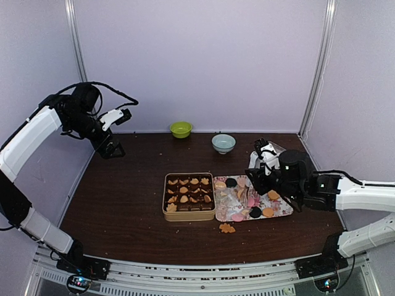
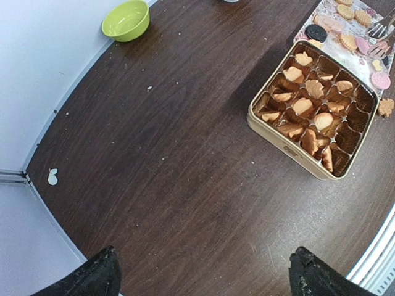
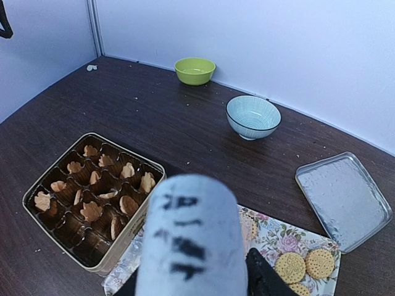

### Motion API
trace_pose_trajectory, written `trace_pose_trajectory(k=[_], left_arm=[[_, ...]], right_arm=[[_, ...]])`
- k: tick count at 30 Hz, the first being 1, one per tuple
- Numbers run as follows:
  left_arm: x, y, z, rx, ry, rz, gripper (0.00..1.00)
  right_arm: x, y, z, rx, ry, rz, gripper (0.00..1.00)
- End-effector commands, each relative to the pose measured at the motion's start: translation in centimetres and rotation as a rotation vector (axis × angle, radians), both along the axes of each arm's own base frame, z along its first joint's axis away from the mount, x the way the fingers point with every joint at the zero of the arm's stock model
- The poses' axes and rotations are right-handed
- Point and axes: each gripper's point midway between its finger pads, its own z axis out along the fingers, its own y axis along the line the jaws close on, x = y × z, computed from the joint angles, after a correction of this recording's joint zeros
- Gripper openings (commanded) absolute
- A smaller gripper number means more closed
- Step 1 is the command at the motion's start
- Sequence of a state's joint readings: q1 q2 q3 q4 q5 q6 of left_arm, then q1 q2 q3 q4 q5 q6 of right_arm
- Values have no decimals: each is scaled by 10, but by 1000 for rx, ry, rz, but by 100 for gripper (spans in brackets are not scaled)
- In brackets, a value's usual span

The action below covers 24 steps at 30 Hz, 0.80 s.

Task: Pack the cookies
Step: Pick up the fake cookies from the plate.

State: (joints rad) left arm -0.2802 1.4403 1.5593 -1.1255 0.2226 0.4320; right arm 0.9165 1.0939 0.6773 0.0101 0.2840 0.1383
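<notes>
The left tool [image 1: 112,147] hangs high and well off to the left of the tin [image 1: 189,215], nowhere near the work. Its fingers stand wide apart with nothing between them, looking down on bare desk [image 2: 185,185].

The tin sits mid-desk. Most of its dark paper cups already hold a tan biscuit, while the near row looks unfilled but for its left cup. Just off the tin's near right corner one loose cookie [image 1: 227,228] lies on the desk.

Touching the tin's right side is the floral tray [image 3: 279,238], and that is where the rest of the cookies [image 1: 273,195] wait: tan rounds, some pink, a couple of dark ones.

The right tool [image 1: 252,196] is high over that tray, right of the tin. Its own camera is blocked by a blurred white shape close to the lens, so I cannot tell whether the jaws are apart or clamped on anything.

I judge these biscuits to be light, stiff and brittle, and likely to crumble under a hard squeeze. Lying flat, they give little to grab. I'd pinch one across its width at the rim, close gently, and choose one lying apart from the others so the fingers don't chip a neighbour.
</notes>
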Motion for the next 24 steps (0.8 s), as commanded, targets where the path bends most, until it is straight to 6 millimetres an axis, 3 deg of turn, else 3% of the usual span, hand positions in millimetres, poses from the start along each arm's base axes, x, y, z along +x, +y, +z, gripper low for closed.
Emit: trace_pose_trajectory(k=[1, 6, 17, 24], left_arm=[[2, 1, 5, -17, -30, 4, 98], [1, 2, 6, -14, -37, 2, 98], [0, 2, 8, -14, -42, -1, 98], [-1, 0, 8, -23, -40, -8, 97]], right_arm=[[5, 0, 3, 25, -37, -50, 42], [5, -1, -8, 20, -38, -66, 40], [9, 0, -8, 65, -109, -97, 37], [6, -10, -1, 52, -117, -127, 10]])
